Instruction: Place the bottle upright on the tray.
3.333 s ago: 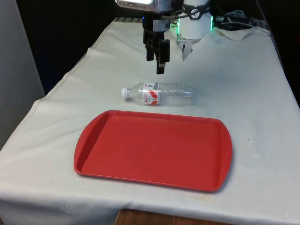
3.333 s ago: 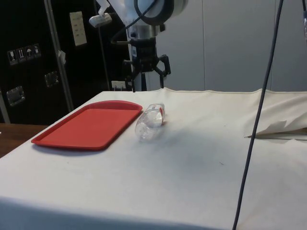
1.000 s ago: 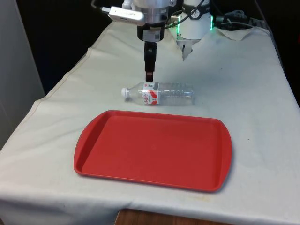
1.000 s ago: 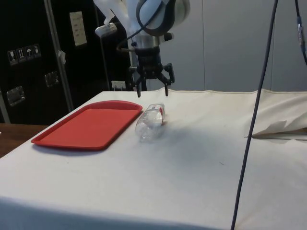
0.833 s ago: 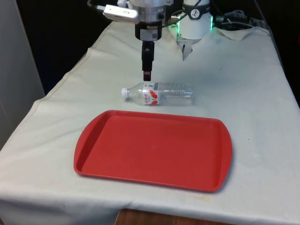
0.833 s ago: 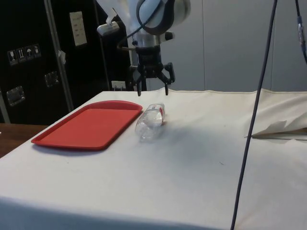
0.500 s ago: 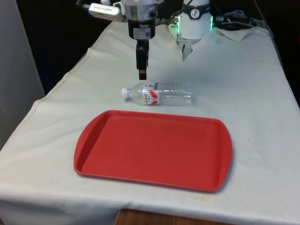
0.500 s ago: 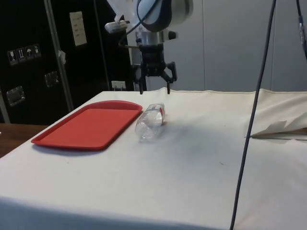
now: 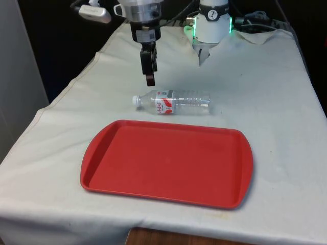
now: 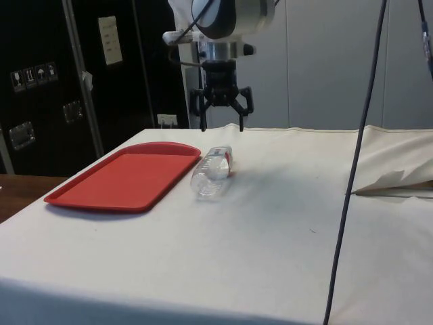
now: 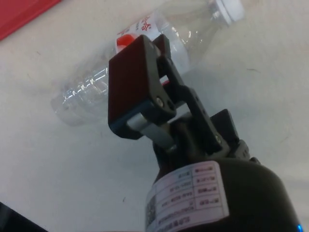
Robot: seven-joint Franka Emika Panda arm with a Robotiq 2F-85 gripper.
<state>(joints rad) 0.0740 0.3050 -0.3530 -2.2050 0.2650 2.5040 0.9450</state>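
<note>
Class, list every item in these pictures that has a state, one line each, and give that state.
Clear plastic bottle with white cap and red-and-white label: capped, lying on its side on the cloth, beside the tray.
Flat red plastic tray: nothing on it.
Black two-finger gripper: open, above the cloth behind the bottle, holding nothing.

Front view looks down the table's length from its near end; side view sits low at the table's edge — both share the tray [image 9: 168, 163] and bottle [image 9: 176, 102]; wrist view hangs close above that bottle.

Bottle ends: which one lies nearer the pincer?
The white-capped neck end. The pincer hangs just above and behind it, while the clear base lies farther off.
</note>
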